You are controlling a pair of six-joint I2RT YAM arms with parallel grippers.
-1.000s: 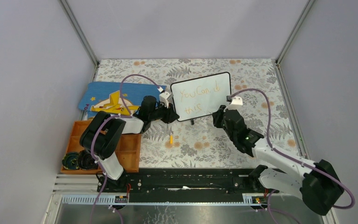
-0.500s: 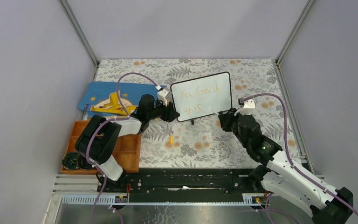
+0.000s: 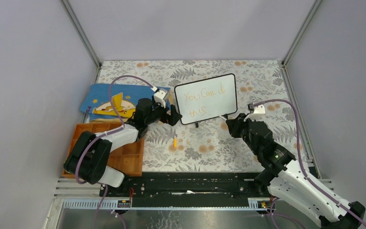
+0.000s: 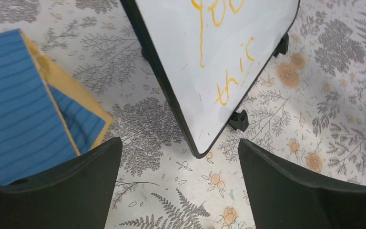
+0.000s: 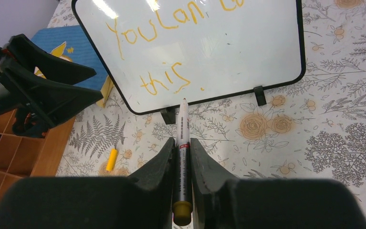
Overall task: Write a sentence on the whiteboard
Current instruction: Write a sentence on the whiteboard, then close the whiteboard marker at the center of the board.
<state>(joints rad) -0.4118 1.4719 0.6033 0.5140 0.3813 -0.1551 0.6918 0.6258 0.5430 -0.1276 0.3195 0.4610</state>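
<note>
The whiteboard (image 3: 205,98) stands tilted on its two black feet at mid-table. The sentence (image 3: 204,97) on it reads "You Can do this" in two orange lines, also legible in the right wrist view (image 5: 162,28). My left gripper (image 3: 174,116) is open at the board's lower left corner (image 4: 198,143). Its fingers (image 4: 90,176) stand on either side of that corner without touching it. My right gripper (image 5: 183,143) is shut on a silver marker (image 5: 183,119). The marker's tip points at the board's bottom edge and stops just short of it.
A yellow marker cap (image 3: 175,141) lies on the floral cloth in front of the board. The blue star-patterned book (image 3: 109,102) lies to the left. An orange compartment tray (image 3: 133,152) sits at the near left, with dark round parts (image 3: 78,164) in it.
My left gripper opened and let go of the board's left edge. The right arm swung rightward and drew the marker back from the board.
</note>
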